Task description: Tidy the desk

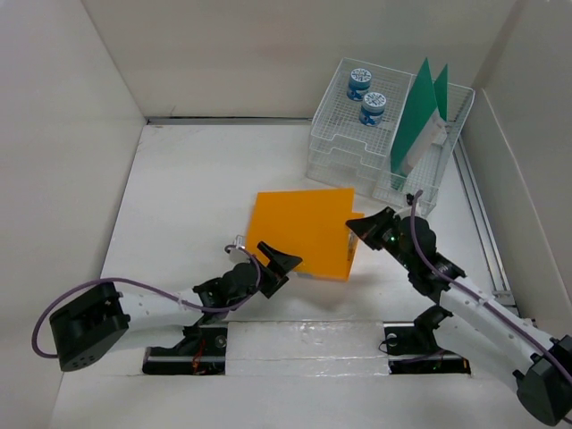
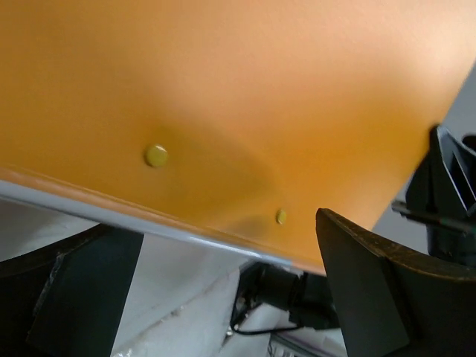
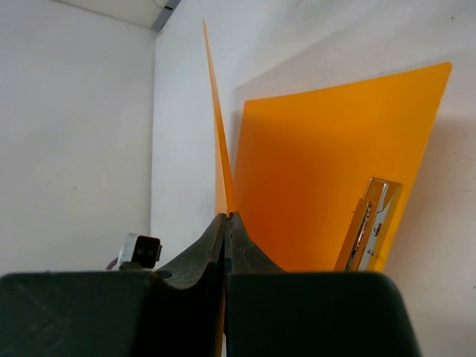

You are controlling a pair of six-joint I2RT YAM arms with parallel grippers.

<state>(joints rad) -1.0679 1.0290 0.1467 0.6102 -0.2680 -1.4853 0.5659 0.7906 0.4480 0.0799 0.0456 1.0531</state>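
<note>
The right jaws pinch the raised cover of the orange folder (image 1: 304,228), whose other leaf, bearing a metal clip (image 3: 370,223), lies just ahead of them. The left jaws are spread wide and hold nothing, just beside the folder's near edge. The tabletop (image 1: 192,201) lies under both, with the wire-mesh rack (image 1: 338,154) beyond the right jaws.
</note>
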